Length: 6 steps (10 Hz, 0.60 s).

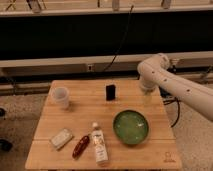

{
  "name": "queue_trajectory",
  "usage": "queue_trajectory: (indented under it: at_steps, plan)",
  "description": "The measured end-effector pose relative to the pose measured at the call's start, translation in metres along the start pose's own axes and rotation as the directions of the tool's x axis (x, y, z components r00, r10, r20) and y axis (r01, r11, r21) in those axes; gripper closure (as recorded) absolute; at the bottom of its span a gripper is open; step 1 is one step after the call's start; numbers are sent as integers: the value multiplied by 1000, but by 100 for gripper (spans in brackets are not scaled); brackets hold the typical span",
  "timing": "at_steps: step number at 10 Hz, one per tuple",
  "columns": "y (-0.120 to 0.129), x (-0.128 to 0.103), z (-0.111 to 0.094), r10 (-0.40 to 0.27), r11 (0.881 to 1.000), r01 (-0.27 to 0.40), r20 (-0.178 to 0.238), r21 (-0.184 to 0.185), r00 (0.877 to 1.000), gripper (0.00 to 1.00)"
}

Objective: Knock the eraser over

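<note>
At the far left of the wooden table (85, 117) stands 1 clear cup (61, 96), upright, near the left edge. Toward the front, a pale beige block (62, 138) lies flat near the front left corner. Just to its right lies a small reddish-brown item (80, 146), set at a slant; I cannot tell what it is. Beside that is 1 small bottle (99, 145), which appears to lie on its side with its pale cap pointing toward the far edge.

The eraser (110, 92) is next: a small black block standing upright on the far half of the table, near the middle. It is to the right of the cup and well apart from it, with bare wood all around it.

To the right and nearer the front sits a round green plate (130, 127), apart from the eraser and close to the bottle.

My gripper (146, 95) hangs at the far right corner of the table, to the right of the eraser and not touching it, roughly level with it. Whether it is open or closed I cannot tell. My white arm (172, 82) reaches in from the right side, bent above the gripper.
</note>
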Motion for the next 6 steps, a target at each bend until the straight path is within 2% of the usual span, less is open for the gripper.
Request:
queue_trajectory:
  at_steps: [6]
  plan:
    - [-9,-8,9,-25,1000,25,15,16,1000,20]
